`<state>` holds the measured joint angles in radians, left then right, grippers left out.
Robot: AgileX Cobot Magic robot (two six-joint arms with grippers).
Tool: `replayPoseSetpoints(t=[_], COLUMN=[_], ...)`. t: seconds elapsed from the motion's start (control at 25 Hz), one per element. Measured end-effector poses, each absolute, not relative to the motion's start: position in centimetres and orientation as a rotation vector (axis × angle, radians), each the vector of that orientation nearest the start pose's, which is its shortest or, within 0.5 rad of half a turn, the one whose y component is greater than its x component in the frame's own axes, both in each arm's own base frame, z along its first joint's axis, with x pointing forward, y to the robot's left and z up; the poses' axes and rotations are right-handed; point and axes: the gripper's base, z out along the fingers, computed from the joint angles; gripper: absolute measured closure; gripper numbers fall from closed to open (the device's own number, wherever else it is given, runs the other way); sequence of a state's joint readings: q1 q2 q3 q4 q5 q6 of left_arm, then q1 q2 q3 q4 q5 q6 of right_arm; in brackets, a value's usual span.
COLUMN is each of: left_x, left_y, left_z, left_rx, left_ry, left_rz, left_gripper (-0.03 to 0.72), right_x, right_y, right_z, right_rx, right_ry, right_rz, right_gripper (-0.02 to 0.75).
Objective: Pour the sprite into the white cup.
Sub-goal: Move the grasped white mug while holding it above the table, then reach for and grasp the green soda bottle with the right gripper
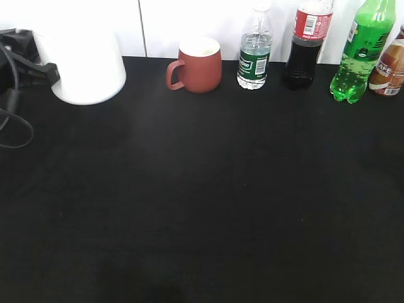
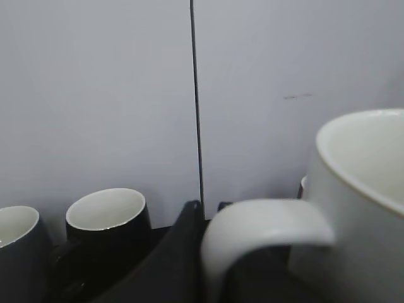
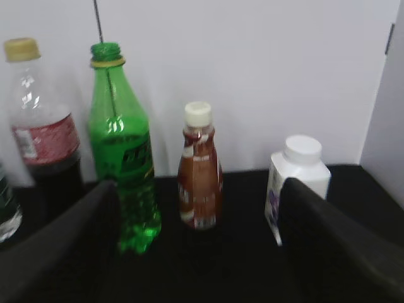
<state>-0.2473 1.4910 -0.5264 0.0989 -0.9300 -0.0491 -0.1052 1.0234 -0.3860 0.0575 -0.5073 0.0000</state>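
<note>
The sprite [image 1: 360,53] is a bright-green bottle standing at the back right of the black table. In the right wrist view the sprite [image 3: 123,164] shows an open neck with no cap, just inside the left finger. My right gripper [image 3: 199,183] is open and empty, well above the table, and faces the row of bottles. The white cup [image 1: 85,66] is at the back left. In the left wrist view the white cup [image 2: 360,208] fills the right side. My left gripper [image 2: 208,208] is shut on its loop handle.
A terracotta mug [image 1: 197,65], a water bottle [image 1: 254,53], a cola bottle [image 1: 306,44] and a brown bottle [image 1: 388,69] line the back wall. A small white bottle [image 3: 297,177] stands by the right finger. Two dark mugs [image 2: 107,221] stand behind the left gripper.
</note>
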Motion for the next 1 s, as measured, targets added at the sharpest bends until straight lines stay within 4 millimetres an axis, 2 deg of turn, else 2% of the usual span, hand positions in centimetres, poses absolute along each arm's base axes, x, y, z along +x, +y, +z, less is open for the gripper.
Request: replayPoseSetpoints(t=[0.12, 0.24, 0.36, 0.44, 0.52, 0.88, 1.0], left_x=[27.3, 27.3, 27.3, 27.3, 27.3, 27.2, 27.2], left_y=[-7.6, -7.6, -7.6, -7.6, -7.6, -7.9, -7.9], left_z=[23.4, 23.4, 23.4, 23.4, 23.4, 23.3, 23.3], left_rx=[0.258, 0.258, 0.258, 0.258, 0.258, 0.298, 0.300], left_ry=[1.503, 1.503, 1.503, 1.503, 1.503, 1.498, 1.498], left_rz=[-0.250, -0.250, -0.250, -0.251, -0.251, -0.255, -0.255], left_gripper=[0.646, 0.646, 0.646, 0.646, 0.646, 0.646, 0.646], right_x=[24.5, 28.4, 31.1, 32.6, 34.0, 39.3, 40.6], right_y=[-2.8, -2.3, -0.3, 0.9, 0.9, 0.7, 0.8], right_z=[23.2, 19.5, 17.2, 15.8, 14.9, 12.8, 12.3], right_rx=[0.120, 0.030, -0.025, -0.054, -0.052, 0.007, 0.010], right_ry=[1.516, 1.621, 1.676, 1.703, 1.710, 1.695, 1.696], right_rz=[-0.084, -0.046, 0.018, 0.045, 0.046, 0.059, 0.062], right_gripper=[0.152, 0.152, 0.152, 0.104, 0.067, 0.064, 0.064])
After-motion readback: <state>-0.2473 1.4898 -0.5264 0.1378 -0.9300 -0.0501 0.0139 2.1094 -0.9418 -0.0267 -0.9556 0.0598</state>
